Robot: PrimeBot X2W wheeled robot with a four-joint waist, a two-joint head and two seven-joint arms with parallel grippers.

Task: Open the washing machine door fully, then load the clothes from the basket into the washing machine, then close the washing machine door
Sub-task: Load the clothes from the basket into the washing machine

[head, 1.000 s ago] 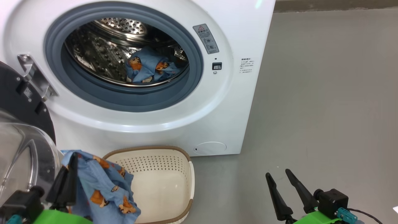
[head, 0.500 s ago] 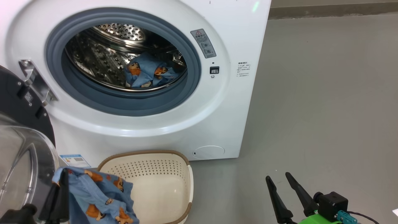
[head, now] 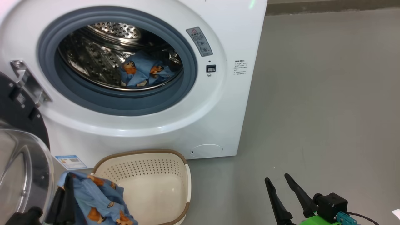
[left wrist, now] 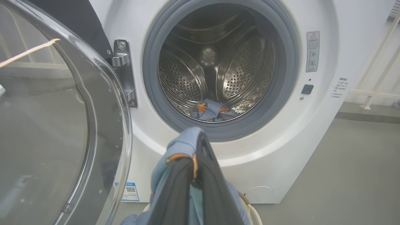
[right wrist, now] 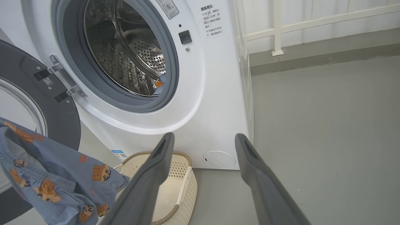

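- Two light blue garments show in the head view. The loaded garment lies low in the drum at upper centre. The held garment hangs at lower left from the left gripper, over the left rim of the one basket.
- One washing machine has its one door swung wide at the left edge. The basket's bottom seems bare, though the cloth hides its near-left corner.
- Bare floor takes the right half. The right gripper, at lower right, is spread and empty, well apart from the basket.
- Left wrist view: two fingers are pressed together, pinching the held garment. The drum mouth is unobstructed at centre, and the door's glass crowds the left.
- Right wrist view: two fingers are spread wide with nothing between them. The basket sits at bottom centre, with open floor on the right.
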